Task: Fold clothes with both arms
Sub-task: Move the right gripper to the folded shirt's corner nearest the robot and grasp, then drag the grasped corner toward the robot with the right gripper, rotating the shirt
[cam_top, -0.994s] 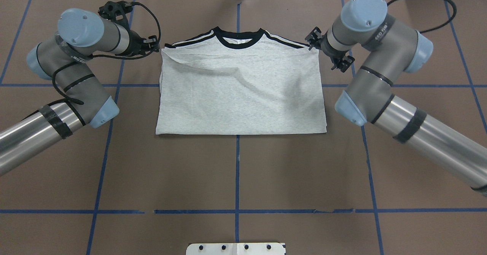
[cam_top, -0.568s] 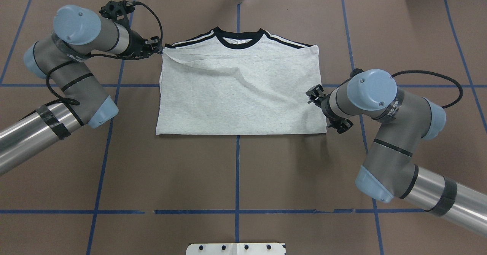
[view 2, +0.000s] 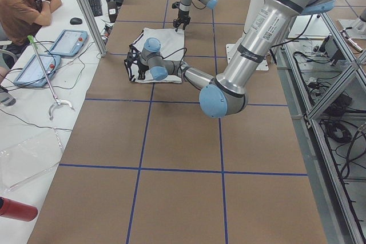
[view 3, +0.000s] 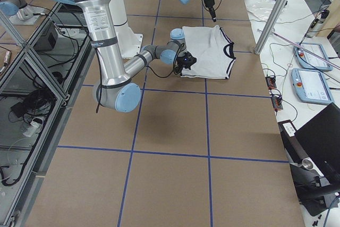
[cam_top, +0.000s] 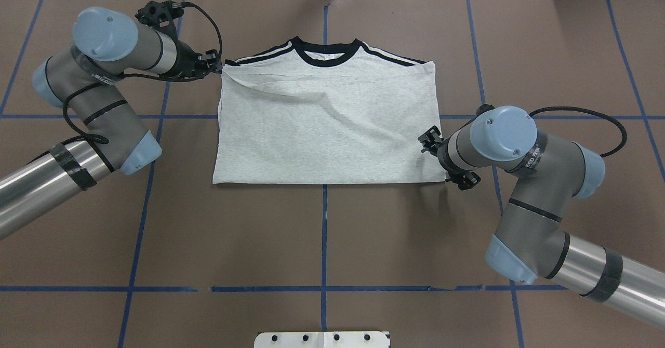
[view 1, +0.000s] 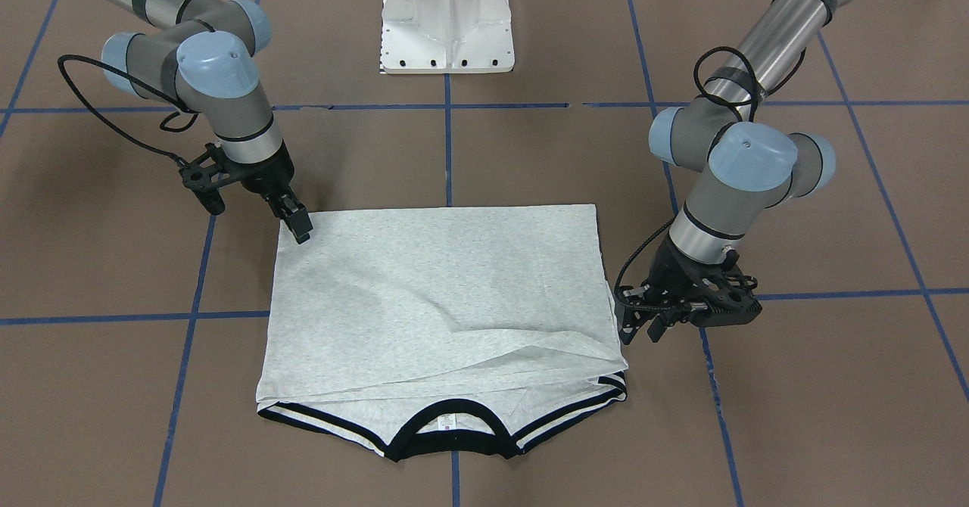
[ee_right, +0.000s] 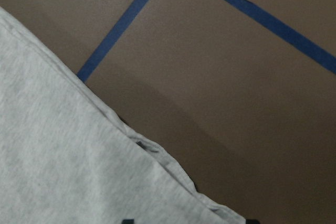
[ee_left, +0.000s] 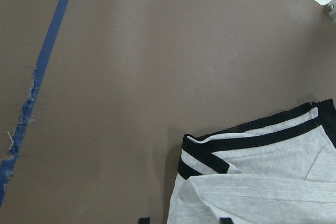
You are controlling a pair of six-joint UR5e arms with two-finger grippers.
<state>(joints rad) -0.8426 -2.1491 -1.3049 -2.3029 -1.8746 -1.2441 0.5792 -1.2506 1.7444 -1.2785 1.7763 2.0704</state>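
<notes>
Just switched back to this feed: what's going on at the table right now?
Both arms are at a light heather-grey T-shirt lying flat on the brown table, already folded once, hem up near the black neckband. The left gripper sits at the striped shoulder corner; the right gripper is at the fold's corner on the opposite side, fingers open. No cloth is lifted.
</notes>
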